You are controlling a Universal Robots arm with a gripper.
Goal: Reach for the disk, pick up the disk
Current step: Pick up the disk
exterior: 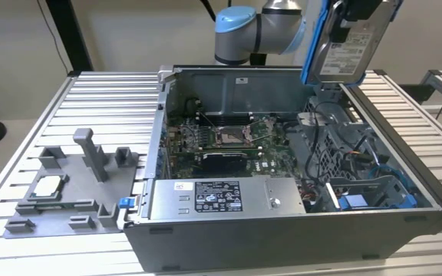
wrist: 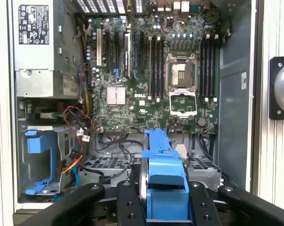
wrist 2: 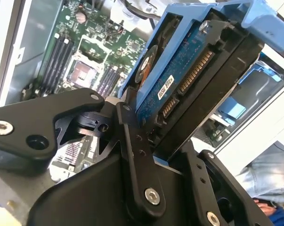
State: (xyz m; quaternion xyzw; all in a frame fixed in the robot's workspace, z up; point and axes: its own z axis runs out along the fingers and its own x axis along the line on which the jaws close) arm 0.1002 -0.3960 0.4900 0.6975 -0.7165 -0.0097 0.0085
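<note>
Nearest in the exterior view, a grey slatted table (exterior: 90, 92) carries a grey plastic fixture (exterior: 71, 192) on the exterior view's left, with a small square silver chip (exterior: 50, 184) lying in one of its pockets. Just beside it on the exterior view's right stands an open computer case (exterior: 282, 241), its silver power supply (exterior: 225, 198) at the near side and a blue drive bay (exterior: 374, 195) in the near right corner among coloured cables. Farther in lies the green motherboard (exterior: 229, 138) with its bare processor socket (exterior: 229, 137). Up above the far right corner of the case, well clear of it, hangs the disk (exterior: 347, 49), upright, its white label facing out and its blue frame along the edges. The pincer (wrist: 160, 200) is clamped on the disk: in both wrist views the black fingers (wrist 2: 132, 155) press against its two sides, with the blue frame (wrist: 163, 174) between them and the blue circuit board with its connector pins turned toward the second wrist view. The arm (exterior: 255, 31) with its light blue joint cap reaches in from the far side. In the second wrist view, a person's grey sleeve (wrist 2: 266, 172) shows beyond the case.
</note>
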